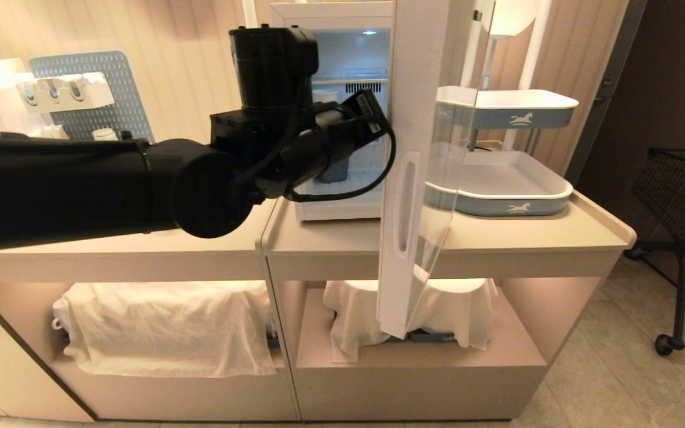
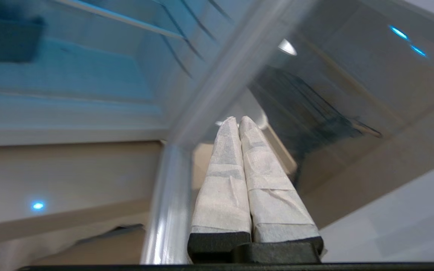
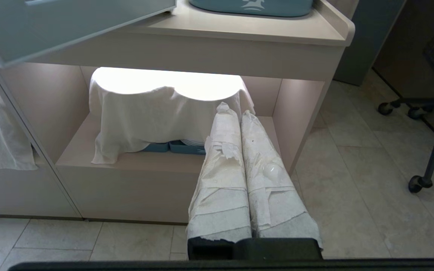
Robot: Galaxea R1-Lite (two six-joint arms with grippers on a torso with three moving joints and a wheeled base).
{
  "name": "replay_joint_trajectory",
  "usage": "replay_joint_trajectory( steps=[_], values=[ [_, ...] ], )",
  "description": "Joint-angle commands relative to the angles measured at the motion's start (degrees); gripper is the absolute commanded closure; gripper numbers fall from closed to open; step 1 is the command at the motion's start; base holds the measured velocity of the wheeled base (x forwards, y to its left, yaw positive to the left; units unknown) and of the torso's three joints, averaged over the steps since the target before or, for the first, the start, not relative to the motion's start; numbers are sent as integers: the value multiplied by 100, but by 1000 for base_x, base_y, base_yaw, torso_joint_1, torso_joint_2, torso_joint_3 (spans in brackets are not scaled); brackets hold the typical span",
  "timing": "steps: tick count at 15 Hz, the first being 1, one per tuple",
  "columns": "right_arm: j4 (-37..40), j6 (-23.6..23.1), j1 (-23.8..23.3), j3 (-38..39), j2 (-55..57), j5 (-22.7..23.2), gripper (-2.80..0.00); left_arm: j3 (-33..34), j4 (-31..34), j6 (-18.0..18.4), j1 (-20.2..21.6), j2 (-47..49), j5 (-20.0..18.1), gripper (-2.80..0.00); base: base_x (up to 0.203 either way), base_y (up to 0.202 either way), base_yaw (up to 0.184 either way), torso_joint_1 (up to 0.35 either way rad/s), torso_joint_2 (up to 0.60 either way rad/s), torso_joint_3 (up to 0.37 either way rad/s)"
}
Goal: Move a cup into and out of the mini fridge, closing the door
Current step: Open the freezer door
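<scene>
- Left gripper (image 2: 236, 122): fingers pressed together, nothing held, by the mini fridge (image 1: 342, 113).
- Door (image 1: 405, 178) stands open at 1 o'clock; judged stiff, light (push its flat edge).
- Right gripper (image 3: 236, 109) closed, empty.

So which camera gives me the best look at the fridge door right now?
The head view: the door stands wide open, edge-on to the camera, with its handle slot and glass pane visible in front of the mini fridge. The left wrist view shows only a blurred close-up of its frame and glass. The right wrist view catches just a corner.
</scene>
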Motion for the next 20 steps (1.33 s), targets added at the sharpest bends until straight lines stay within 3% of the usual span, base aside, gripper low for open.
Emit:
replay_joint_trajectory(
  steps=[1,6,12,15,18,20],
  values=[
    [-1,-5,-4,105,0,4,0,-34,7,-54,-230,21,25,0,0,0,0,0,0,0],
    [-1,-5,4,105,0,4,0,-317,83,-74,-955,245,120,0,0,0,0,0,0,0],
    [-1,-5,4,105,0,4,0,-1310,503,-116,-2017,883,482,0,0,0,0,0,0,0],
    [-1,-5,4,105,0,4,0,-1517,504,-543,-2535,1030,310,0,0,0,0,0,0,0],
    [-1,-5,-4,105,0,4,0,-1461,524,-519,-2500,1082,364,0,0,0,0,0,0,0],
    [-1,-5,4,105,0,4,0,-1344,622,-223,-2192,1011,531,0,0,0,0,0,0,0]
  ],
)
